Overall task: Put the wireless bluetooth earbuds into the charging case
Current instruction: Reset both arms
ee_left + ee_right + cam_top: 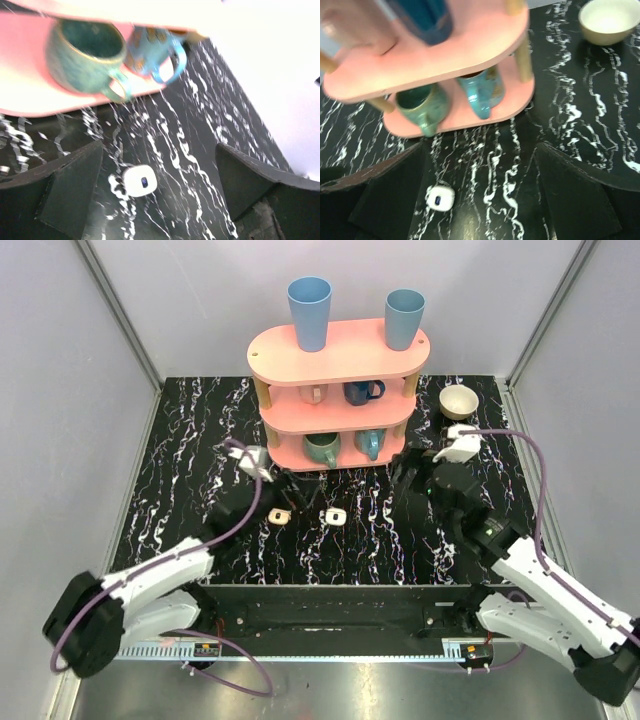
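Spread wide, jaws of left arm (pixel 160 580) and right arm (pixel 545 575) hang over the bench (pixel 180 460) before a pink shelf (pixel 340 355). One case (pixel 278 515) and a second case (pixel 333 515) lie between them, just apart; earbuds cannot be made out.

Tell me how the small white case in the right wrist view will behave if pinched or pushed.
The white case looks small, smooth and rounded, so it is probably light and may slip from a pinch. It lies flat on the table, so a push should likely slide it, not roll it. Its shell looks rigid.
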{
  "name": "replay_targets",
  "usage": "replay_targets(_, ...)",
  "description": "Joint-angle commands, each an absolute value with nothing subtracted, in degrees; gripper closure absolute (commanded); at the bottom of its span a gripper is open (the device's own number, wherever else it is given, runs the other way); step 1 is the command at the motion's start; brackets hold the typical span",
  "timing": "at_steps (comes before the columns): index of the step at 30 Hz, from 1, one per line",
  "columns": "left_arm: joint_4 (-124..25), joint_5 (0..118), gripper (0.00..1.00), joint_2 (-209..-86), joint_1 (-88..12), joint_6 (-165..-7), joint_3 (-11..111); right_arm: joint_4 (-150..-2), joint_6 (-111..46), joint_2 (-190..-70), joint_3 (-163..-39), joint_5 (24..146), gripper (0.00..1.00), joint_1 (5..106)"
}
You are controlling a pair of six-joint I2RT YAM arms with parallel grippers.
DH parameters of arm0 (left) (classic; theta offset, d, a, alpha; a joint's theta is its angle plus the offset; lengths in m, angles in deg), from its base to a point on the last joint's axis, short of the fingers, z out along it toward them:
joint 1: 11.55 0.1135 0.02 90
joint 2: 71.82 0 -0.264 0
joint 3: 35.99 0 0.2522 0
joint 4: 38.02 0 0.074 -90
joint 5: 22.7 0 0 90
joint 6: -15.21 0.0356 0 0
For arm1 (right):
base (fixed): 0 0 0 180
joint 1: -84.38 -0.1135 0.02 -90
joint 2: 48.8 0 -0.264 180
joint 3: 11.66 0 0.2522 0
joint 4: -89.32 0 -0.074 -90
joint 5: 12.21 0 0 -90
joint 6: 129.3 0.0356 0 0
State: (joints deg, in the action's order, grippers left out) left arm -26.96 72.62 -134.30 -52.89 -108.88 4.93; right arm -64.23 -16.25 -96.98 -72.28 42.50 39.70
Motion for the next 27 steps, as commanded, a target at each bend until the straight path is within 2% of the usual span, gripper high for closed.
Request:
replay_targets(1,-17.69,69.86,0.01,-124.92,-44.35,-107.65,-3.22,-61.8,-11.71,-97.66,-71.4,50.61,0.0,52.19)
replay_targets(4,-25.19,66.16,0.01,-120.36,-39.24,-104.77,-2.11,-60.04,-9.34,-98.89,-70.43,57.82,0.0,60.55)
replay_targets(7,-33.38,70.89,0.01,-117.01,-38.7,-100.72,0.53,-59.86,-7.93,-101.69,-69.11,65.2,0.0,68.52)
replay_targets(8,-34.37,72.03,0.01,-116.21,-38.62,-100.2,0.71,-60.21,-7.83,-103.01,-68.93,68.62,0.0,71.0)
replay_targets(9,-34.64,73.44,0.01,-115.42,-38.62,-100.02,0.54,-60.48,-7.75,-104.85,-69.37,77.35,0.0,73.72)
replay_targets(11,-34.91,75.2,0.01,-113.14,-38.62,-101.06,-0.08,-59.51,-6.43,-109.26,-69.81,81.47,0.0,78.93)
replay_targets(15,-38.06,82.67,0.01,-111.28,-38.7,-103.0,-0.35,-60.57,-7.92,-110.06,-68.14,73.25,0.0,79.28)
replay_targets(20,-42.47,91.53,0.01,-110.06,-38.71,-102.74,-0.43,-60.22,-10.65,-112.25,-68.31,71.03,0.0,80.07)
replay_targets(23,-42.73,96.54,0.01,-109.09,-38.71,-102.92,-0.69,-63.1,-11.52,-112.96,-66.39,61.49,0.0,80.08)
replay_targets(27,-40.82,102.53,0.01,-108.9,-38.97,-101.95,-0.43,-65.73,-13.55,-111.82,-64.55,55.3,0.0,80.16)
